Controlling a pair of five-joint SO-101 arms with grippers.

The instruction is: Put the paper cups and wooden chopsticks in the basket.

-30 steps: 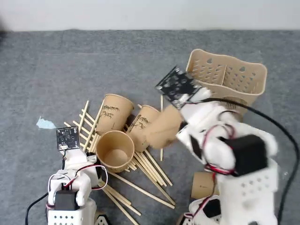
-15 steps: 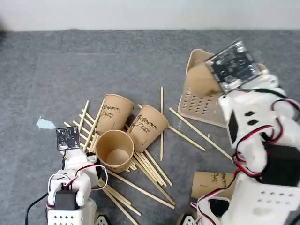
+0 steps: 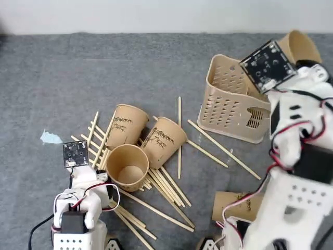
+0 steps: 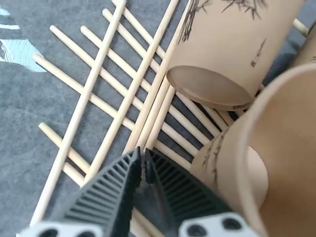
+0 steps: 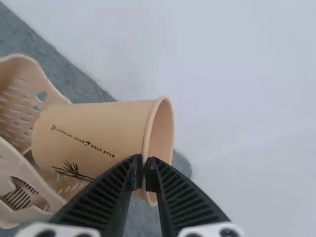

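The grey worktop [image 3: 104, 67] runs back to a white wall [image 3: 156, 15], and a broad stretch of it lies between that far edge and the pile of things nearer the arms. A blue scrap [image 3: 50, 137] sits by the left side.

The basket [image 3: 229, 112] stands towards the far right. A long chopstick [image 3: 223, 149] lies just beside its near wall. Its inside is mostly hidden by its own slotted wall and by the right arm, so what it holds cannot be told.

The right hand [image 5: 143, 173] is clenched on the rim of the held cup [image 5: 98, 138]. This cup lies on its side in the air over the far right corner of the basket, its mouth turned away from the basket.

Left of the basket, the scattered chopsticks [image 3: 171, 190] fan out under and around three cups. The first cup [image 3: 126, 125] and the second cup [image 3: 165, 139] lie on their sides, and the third cup [image 3: 127, 166] stands mouth up, open to its bottom. A fifth cup [image 3: 231, 205] lies on its side by the right arm's base.

The left hand [image 4: 140, 165] hangs low over the chopsticks beside the third cup. Its fingers are pressed together with nothing between them.
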